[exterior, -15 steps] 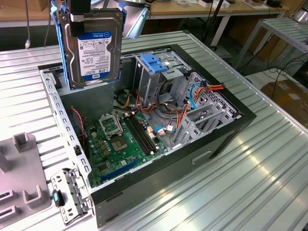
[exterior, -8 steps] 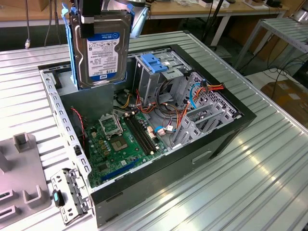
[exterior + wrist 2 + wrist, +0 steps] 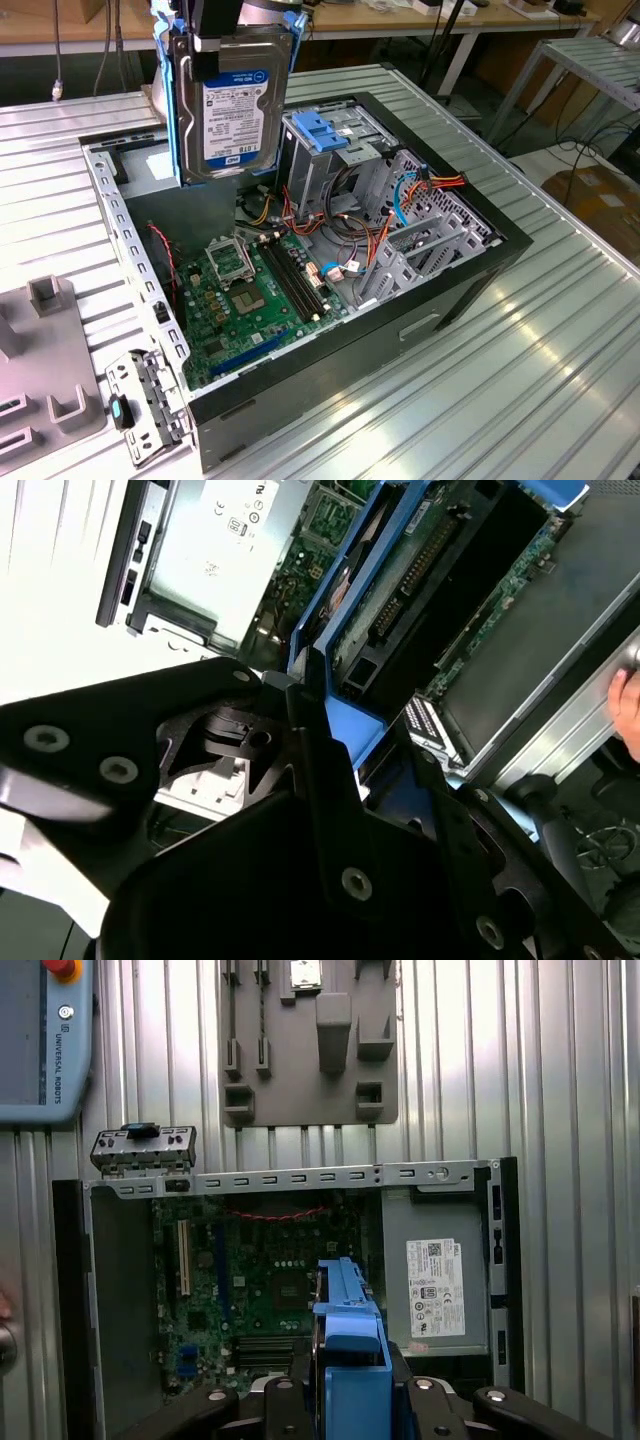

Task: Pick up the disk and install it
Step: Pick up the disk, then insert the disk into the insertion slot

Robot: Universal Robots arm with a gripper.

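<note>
While the gripper pinches the disk at its top edge, the drive hangs upright, label showing, above the open computer case. It sits clear of the motherboard, on the exterior view's left of the drive cage.

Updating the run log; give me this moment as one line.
gripper: shut on disk | disk: upright, held above open computer case | drive cage: disk not yet in

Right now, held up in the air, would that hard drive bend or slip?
Probably stiff: the disk hangs upright from the gripper without sagging. Its metal body suggests it is heavy for its size. The blue plastic rails may be slippery.
</note>
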